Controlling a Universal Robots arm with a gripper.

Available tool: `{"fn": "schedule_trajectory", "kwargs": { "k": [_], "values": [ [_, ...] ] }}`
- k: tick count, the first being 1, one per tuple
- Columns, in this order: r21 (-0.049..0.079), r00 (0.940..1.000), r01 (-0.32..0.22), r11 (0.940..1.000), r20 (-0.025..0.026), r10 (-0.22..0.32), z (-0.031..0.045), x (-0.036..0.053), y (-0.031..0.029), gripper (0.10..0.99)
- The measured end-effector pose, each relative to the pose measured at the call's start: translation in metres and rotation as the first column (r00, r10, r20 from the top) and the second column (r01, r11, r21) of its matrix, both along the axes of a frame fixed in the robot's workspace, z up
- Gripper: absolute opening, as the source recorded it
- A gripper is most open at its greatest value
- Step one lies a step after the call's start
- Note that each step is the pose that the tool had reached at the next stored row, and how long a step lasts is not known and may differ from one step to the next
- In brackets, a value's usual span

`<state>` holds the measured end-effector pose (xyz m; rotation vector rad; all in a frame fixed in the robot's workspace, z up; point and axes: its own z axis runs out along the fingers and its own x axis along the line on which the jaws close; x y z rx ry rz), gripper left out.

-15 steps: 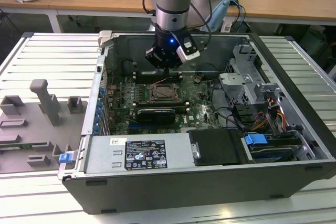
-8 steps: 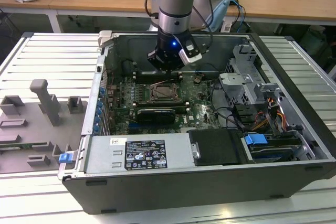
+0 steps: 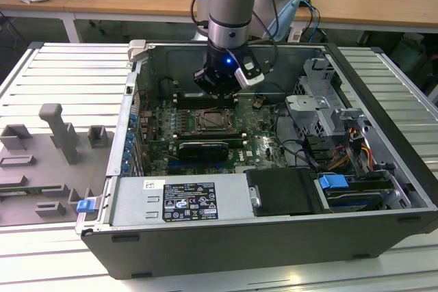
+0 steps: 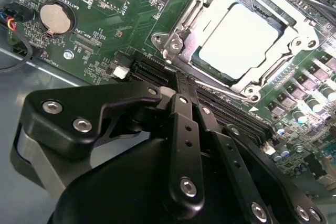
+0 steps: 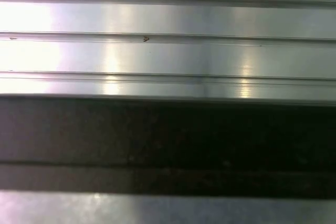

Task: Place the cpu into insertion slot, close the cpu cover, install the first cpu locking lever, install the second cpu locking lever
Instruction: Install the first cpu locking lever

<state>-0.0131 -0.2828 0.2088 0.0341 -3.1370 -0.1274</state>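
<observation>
Silvery cpu [image 4: 239, 40] is seated in the slot [image 4: 181, 32] mid-board, cover [image 4: 247, 80] closed over it. Gripper [image 4: 181, 90] is pressed together, empty, beside the slot's corner.

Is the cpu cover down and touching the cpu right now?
Touching, it appears: in the second wrist view the cpu cover lies flat around the cpu, its frame overlapping the chip's edges with no visible gap.

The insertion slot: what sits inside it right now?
The cpu lies in the insertion slot, with the cpu cover closed around its edges. The contacts beneath it are hidden.
</observation>
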Motion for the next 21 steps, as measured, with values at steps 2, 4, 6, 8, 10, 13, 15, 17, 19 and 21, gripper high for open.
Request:
{"fn": "schedule_trajectory", "kwargs": {
  "k": [2, 4, 6, 8, 10, 13, 15, 17, 19, 21],
  "values": [
    [0.0, 1.0, -0.002, 1.0, 0.0, 0.002, -0.0003, 0.0001, -0.0002, 0.106],
    [0.0, 1.0, -0.004, 1.0, 0.0001, 0.004, -0.001, 0.0001, -0.0006, 0.106],
    [0.0, 1.0, -0.007, 1.0, 0.0, 0.007, -0.0017, 0.0001, -0.0008, 0.106],
    [-0.001, 1.0, -0.009, 1.0, 0.0, 0.009, -0.0031, 0.0001, -0.0009, 0.106],
    [-0.002, 1.0, -0.01, 1.0, 0.0, 0.01, -0.0036, 0.0001, -0.0009, 0.106],
    [-0.007, 0.9999, -0.01, 0.9999, -0.0002, 0.01, -0.004, 0.0001, -0.001, 0.106],
    [-0.009, 0.9999, -0.01, 0.9999, -0.0001, 0.01, -0.0043, 0.0, -0.0011, 0.106],
    [-0.01, 0.9999, -0.01, 0.9999, -0.0001, 0.01, -0.0045, 0.0001, -0.0012, 0.106],
    [-0.012, 0.9999, -0.01, 0.9999, -0.0001, 0.01, -0.0049, 0.0001, -0.0012, 0.106],
    [-0.013, 0.9999, -0.01, 0.9999, -0.0001, 0.01, -0.0053, 0.0001, -0.0012, 0.106]
  ]
}}
